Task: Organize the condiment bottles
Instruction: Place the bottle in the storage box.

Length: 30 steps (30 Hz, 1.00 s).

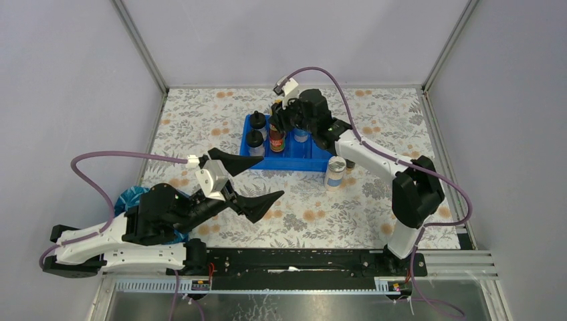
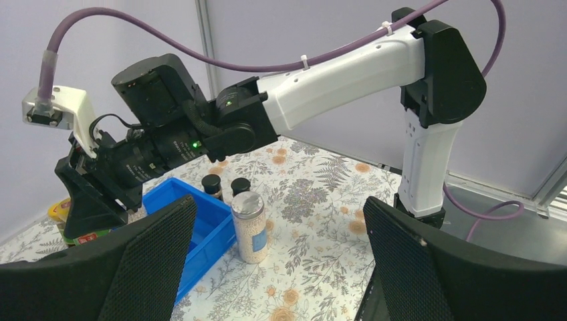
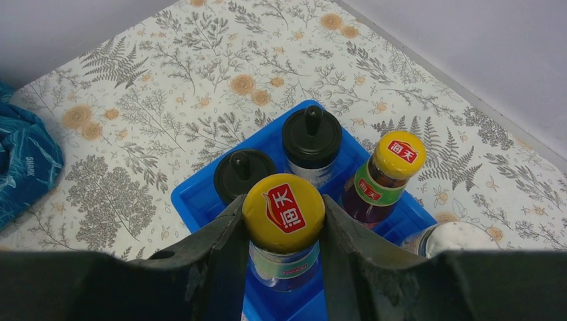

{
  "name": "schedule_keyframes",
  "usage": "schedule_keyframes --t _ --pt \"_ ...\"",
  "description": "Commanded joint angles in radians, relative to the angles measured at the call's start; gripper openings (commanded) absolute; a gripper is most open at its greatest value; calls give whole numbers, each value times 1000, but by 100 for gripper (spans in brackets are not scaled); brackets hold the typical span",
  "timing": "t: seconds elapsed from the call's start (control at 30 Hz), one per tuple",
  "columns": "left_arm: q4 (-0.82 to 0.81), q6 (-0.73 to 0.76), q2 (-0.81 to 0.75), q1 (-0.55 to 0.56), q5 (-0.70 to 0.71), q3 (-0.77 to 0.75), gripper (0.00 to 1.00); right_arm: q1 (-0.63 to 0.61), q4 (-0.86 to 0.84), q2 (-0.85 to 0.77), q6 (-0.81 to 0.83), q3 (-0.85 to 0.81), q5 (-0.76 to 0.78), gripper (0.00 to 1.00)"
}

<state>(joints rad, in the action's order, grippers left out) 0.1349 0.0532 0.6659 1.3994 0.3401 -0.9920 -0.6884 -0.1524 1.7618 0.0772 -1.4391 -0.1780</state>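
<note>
Though inside tray rim (image 3: 190, 194), bottle (image 3: 283, 267) in claw (image 3: 283, 215)

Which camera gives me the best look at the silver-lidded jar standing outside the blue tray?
Left wrist: the jar stands close, unobstructed, full height. Top external shows it small from above; right wrist misses it.

Silver-lidded jar (image 2: 249, 227) upright just beside the blue tray (image 2: 214, 244), two black-capped bottles (image 2: 212, 185) behind it.
</note>
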Motion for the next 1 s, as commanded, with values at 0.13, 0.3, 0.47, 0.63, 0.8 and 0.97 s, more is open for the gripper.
schedule_keyframes --t 0.13,0.3,0.47,0.63,0.8,0.97 --pt "5 27 -8 -8 5 19 98 -10 -171 26 42 -85 -40 0" --pt "2 34 -14 -8 12 30 98 -10 -180 54 60 -86 -43 0" --pt "0 39 -14 -8 17 37 99 -10 -207 68 70 -66 -45 0" --pt "-1 46 -15 -8 22 45 99 -10 -238 80 80 -38 -48 0" --pt "-6 50 -13 -8 25 52 99 -10 -267 83 85 -9 -41 0" --pt "-7 51 -11 -8 27 56 99 -8 -291 85 87 22 -33 0"
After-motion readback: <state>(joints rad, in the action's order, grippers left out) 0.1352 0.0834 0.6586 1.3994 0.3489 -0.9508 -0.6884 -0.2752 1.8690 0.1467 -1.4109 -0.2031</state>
